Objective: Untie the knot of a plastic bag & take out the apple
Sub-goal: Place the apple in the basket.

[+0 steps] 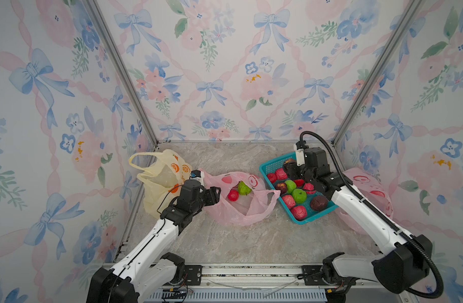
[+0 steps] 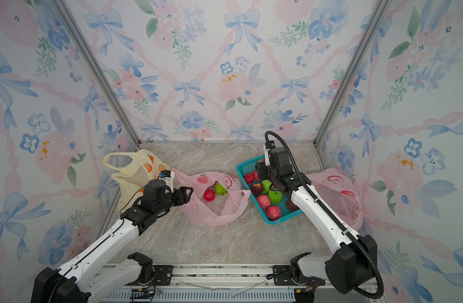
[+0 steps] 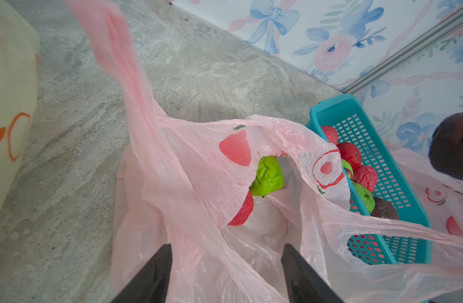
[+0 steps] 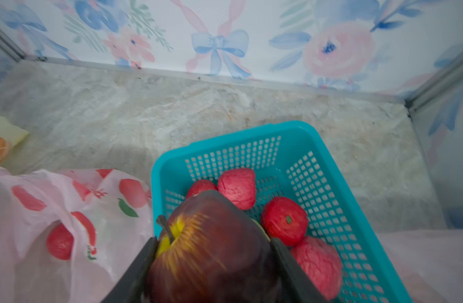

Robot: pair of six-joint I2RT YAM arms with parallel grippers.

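Right wrist view: note right jaws clamped across flanks of smooth, firm, likely light apple (image 4: 212,257) over basket (image 4: 251,128), left jaws apart at limp pink bag (image 3: 193,210).

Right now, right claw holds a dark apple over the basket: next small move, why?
Probably lower the right claw and open it: the dark apple sits clamped above the teal basket, clear of the pink bag, so releasing should drop it in.

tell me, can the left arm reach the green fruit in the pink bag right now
Probably yes: the left gripper is open at the untied mouth of the pink bag, and the green fruit lies exposed inside. Loose film could snag.
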